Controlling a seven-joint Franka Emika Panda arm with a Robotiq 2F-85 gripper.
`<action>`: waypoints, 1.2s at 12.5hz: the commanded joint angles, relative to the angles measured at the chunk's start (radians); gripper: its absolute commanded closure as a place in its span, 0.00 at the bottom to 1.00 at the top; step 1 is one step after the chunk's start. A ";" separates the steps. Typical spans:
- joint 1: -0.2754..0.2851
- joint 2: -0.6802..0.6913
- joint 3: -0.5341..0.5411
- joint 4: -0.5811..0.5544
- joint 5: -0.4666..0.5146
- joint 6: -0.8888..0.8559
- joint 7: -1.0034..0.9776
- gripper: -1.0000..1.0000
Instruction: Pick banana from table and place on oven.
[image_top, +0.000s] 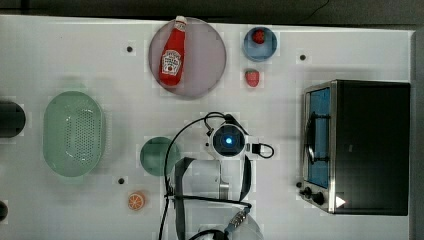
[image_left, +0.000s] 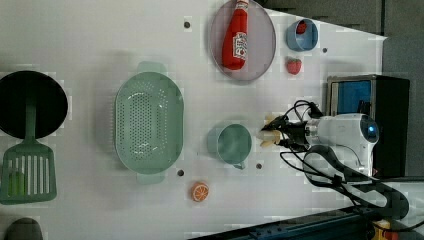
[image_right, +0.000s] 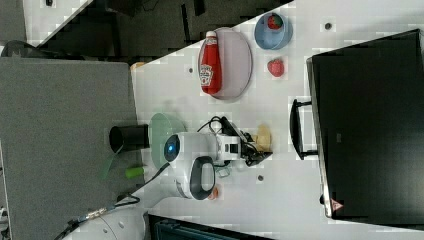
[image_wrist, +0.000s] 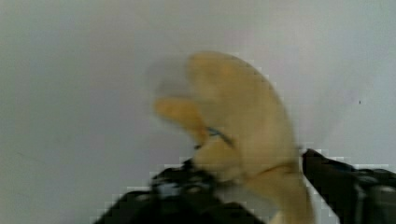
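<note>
The banana (image_wrist: 243, 126) lies on the white table (image_top: 75, 55) directly under the gripper (image_wrist: 254, 179), its pale yellow-cream body running away from the wrist between the 2 dark fingers (image_wrist: 336, 179), with 1 finger at each flank. The jaws look partly drawn in around it, but whether they already pinch the fruit or stand just clear of it cannot be told. In the left view the banana (image_left: 270, 132) shows just ahead of the gripper (image_left: 285, 132) as splayed cream flaps, and in the right view it (image_right: 263, 136) sits at the fingertips, between the hand and the oven (image_right: 370, 130). It looks small, light and matte, with a rounded, tapering body and loose peel flaps; my guess is a soft or rubbery toy surface that gives a little and offers fair friction, so a moderate squeeze should do. The best hold is across the thick middle of the body, not on the flaps, which would probably bend and slip out. The oven's flat black top beyond the hand looks hard and smooth, and the curved fruit may rock or roll there, so it wants a low, gentle release.
</note>
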 joint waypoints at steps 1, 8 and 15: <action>-0.011 -0.024 0.019 0.013 -0.001 0.062 0.025 0.63; -0.008 -0.236 0.021 0.061 -0.001 -0.034 0.030 0.74; -0.024 -0.654 -0.015 0.203 -0.001 -0.665 0.030 0.74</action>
